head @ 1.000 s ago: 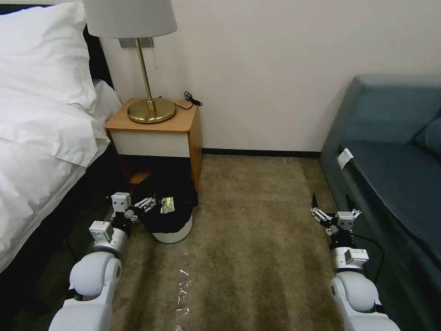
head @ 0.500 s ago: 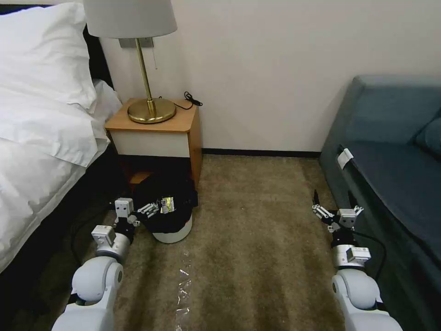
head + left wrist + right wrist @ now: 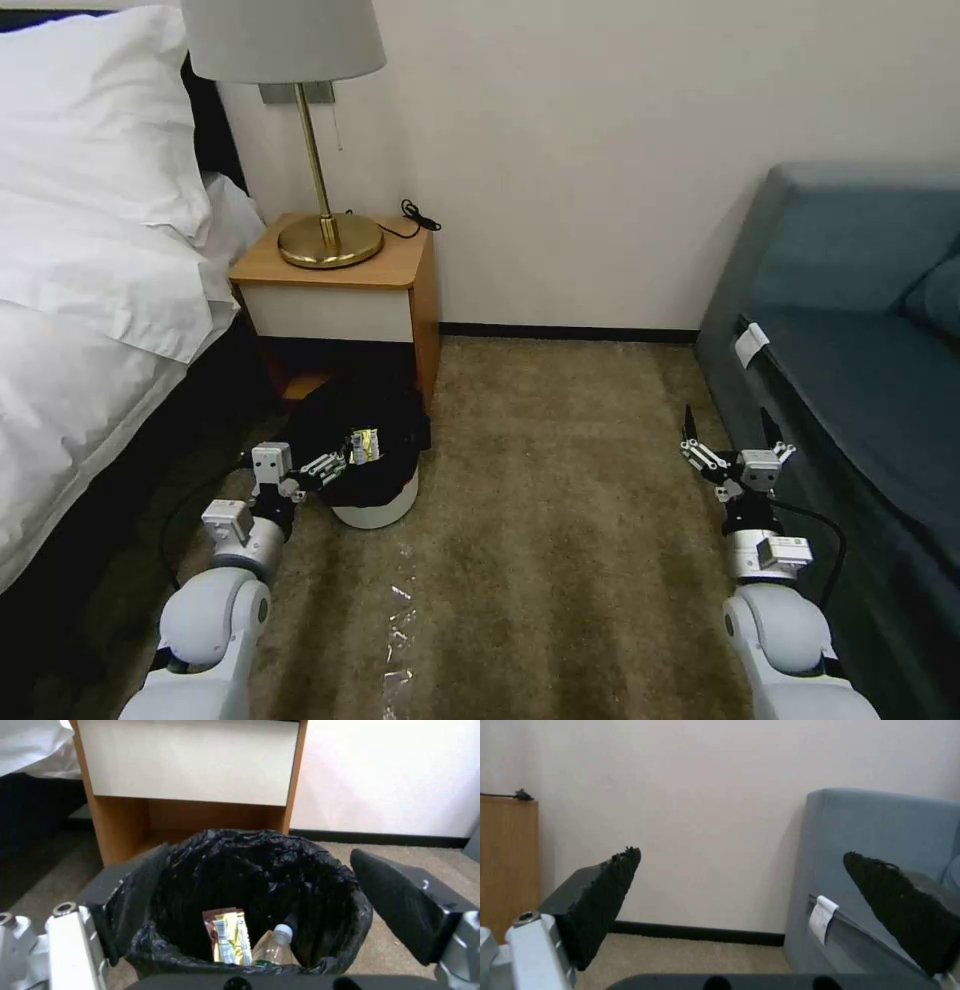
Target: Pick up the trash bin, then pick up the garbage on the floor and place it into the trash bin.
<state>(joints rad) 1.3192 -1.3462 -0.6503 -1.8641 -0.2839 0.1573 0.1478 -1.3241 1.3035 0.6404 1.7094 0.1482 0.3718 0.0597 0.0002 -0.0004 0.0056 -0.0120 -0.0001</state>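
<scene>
Both arms reach low ahead, left tool (image 3: 335, 462) and right tool (image 3: 728, 432) spread wide.

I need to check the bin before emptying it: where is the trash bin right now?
In the head view the trash bin stands on the carpet on the robot's left, just in front of the nightstand, with the open left gripper at its rim.

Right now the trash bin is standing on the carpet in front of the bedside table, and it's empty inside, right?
Not quite. The trash bin does stand on the carpet in front of the bedside table, but it isn't empty. The left wrist view shows a yellow wrapper and a clear bottle lying in the bottom of its black bag.
</scene>
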